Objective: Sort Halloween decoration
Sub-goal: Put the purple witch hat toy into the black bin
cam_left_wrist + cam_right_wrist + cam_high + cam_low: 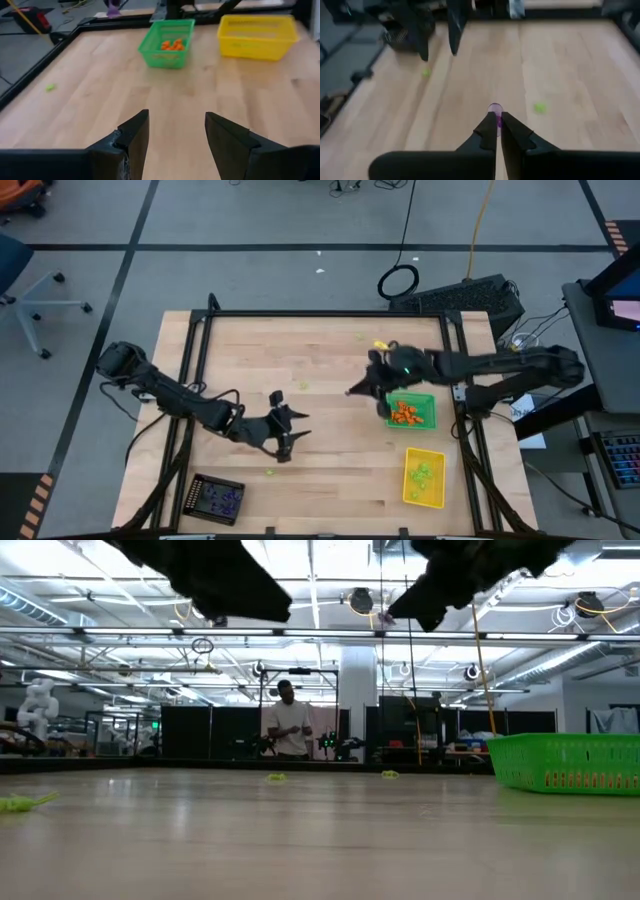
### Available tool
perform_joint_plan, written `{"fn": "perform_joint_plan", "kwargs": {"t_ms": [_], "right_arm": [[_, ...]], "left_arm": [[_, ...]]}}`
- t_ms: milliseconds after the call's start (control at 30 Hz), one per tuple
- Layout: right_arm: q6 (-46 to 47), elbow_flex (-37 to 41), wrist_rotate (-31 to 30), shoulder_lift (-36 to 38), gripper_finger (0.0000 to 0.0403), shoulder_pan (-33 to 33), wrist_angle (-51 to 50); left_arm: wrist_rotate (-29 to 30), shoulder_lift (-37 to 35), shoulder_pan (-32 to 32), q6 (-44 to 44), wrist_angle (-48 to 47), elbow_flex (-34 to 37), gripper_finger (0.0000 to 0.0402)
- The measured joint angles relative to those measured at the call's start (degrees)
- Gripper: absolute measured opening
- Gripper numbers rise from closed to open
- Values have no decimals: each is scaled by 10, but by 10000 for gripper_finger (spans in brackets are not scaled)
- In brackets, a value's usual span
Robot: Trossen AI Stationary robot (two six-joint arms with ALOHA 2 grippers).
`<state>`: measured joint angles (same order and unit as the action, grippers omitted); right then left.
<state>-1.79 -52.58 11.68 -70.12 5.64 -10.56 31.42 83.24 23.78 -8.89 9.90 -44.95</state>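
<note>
My right pincer (496, 131) is pressed together on a purple trinket (495, 108), raised over the table (320, 480) beside the green tray (428, 420). Step in hand: transport. Next move, as I judge: carry to the black tray (216, 500). My left pincer (175, 137) hangs spread, empty.

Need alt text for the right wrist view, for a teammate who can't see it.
The right gripper is shut on a tiny purple trinket above the wooden table. Two lime green trinkets lie on the wood beyond, and the left gripper hangs farther off.
</note>
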Motion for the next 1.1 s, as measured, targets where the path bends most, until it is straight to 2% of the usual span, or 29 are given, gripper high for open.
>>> {"fn": "perform_joint_plan", "kwargs": {"t_ms": [167,400,767,1100], "right_arm": [[41,102,-71,31,0,-83,174],[30,115,-178,10,0,-164,233],[-42,115,-207,-127,0,-224,512],[-52,115,-206,-149,0,-214,524]], "left_arm": [[0,0,32,-42,2,-6,191],[3,0,57,-44,23,-6,191],[7,0,67,-43,43,-6,191],[7,0,74,-38,42,-6,191]]}}
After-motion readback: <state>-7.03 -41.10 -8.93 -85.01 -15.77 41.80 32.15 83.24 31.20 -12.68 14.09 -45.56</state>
